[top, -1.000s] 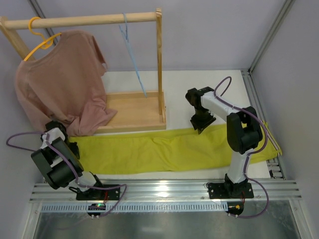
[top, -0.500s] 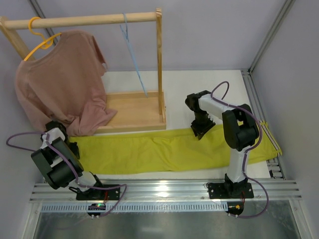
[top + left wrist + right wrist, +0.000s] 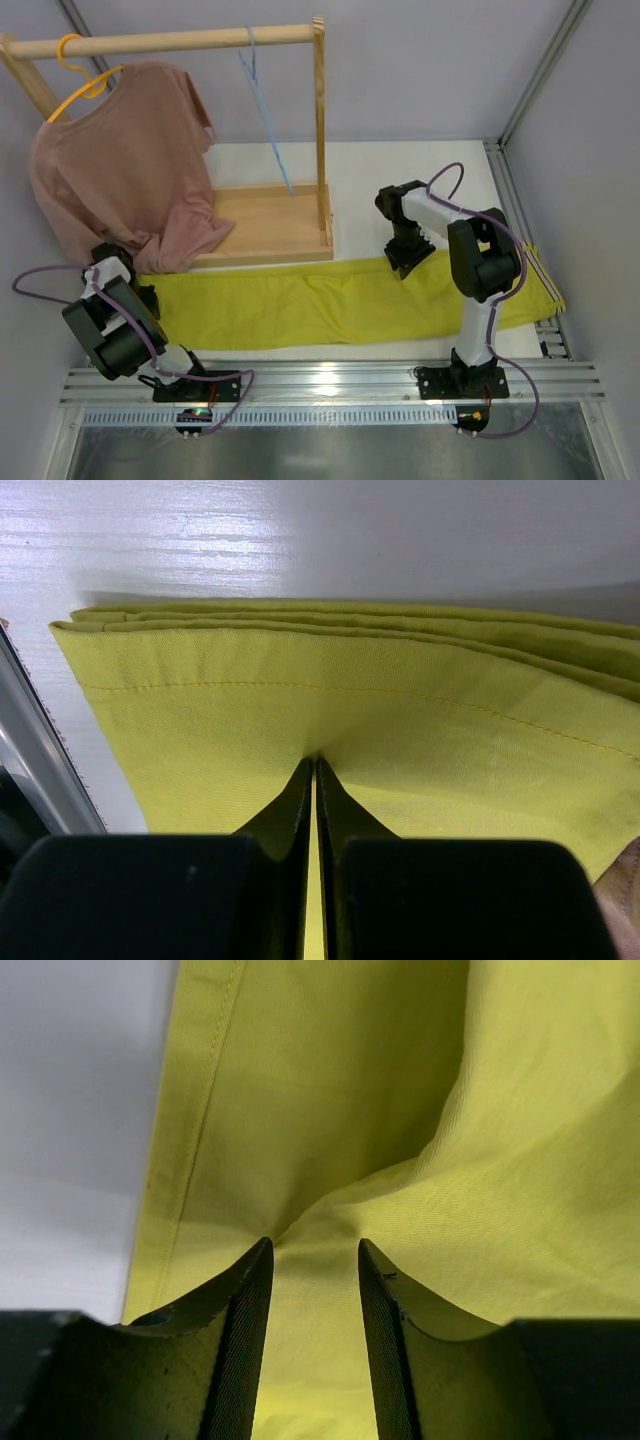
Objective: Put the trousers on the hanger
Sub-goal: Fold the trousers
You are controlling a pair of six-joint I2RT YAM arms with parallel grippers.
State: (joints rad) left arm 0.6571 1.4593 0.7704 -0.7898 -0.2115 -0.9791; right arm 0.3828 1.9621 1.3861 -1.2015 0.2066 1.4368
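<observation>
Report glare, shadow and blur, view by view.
Top external: sharp overall, glare on the metal rail at the near edge. Left wrist: sheen on the table, crisp stitching on the trousers, the left hand dark. Right wrist: shadow in the trousers' fold, the right hand underexposed.

Trousers [image 3: 330,300] in front of rack [image 3: 270,225]

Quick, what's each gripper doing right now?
Left gripper: shut, pinching the edge of the trousers.
Right gripper: open, jaws either side of a raised fold of the trousers.
</observation>
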